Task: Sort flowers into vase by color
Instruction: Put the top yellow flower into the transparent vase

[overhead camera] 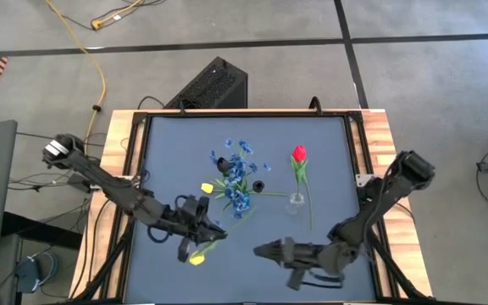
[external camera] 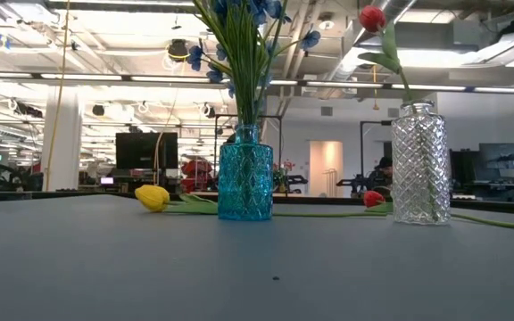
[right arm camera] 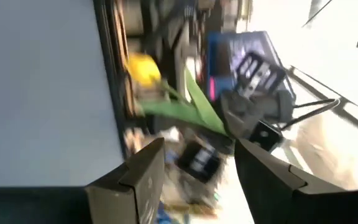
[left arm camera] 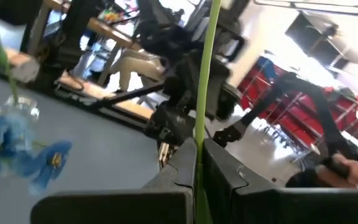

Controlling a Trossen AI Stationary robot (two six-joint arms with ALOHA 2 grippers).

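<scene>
- The left gripper (overhead camera: 206, 240) hung over the near-left part of the table (overhead camera: 329, 144). Its fingers were clamped on the green stem of a yellow tulip (overhead camera: 196, 258), whose head pointed toward the near edge. In the left wrist view the stem (left arm camera: 205, 93) ran up between the closed pads.
- A second yellow tulip (overhead camera: 207, 187) lay flat on the table, just left of the blue vase (external camera: 244, 174). The low view showed its head (external camera: 153, 197) resting on the surface.
- The blue vase stood upright near the table's middle and held the blue sprays (overhead camera: 237, 169). A small dark round object (overhead camera: 258, 185) sat just right of it; its nature could not be told.
- A red tulip (external camera: 374, 198) lay on the table between the two vases, as seen in the low view.
- The clear vase (external camera: 419, 162) stood upright to the right and held one red tulip (overhead camera: 298, 154).
- The right gripper (overhead camera: 263, 251) was moving over the near-right part of the table, fingers apart and holding nothing.
- Risk, as judged: the held stem looked thin and was pinched at one spot only, so it could pivot or slip during a lift.
- Risk, as judged: no third vase was visible for yellow, so the tulip could end up in a wrong-coloured vase.
- Risk, as judged: a long stem swung near either vase could tip it.
</scene>
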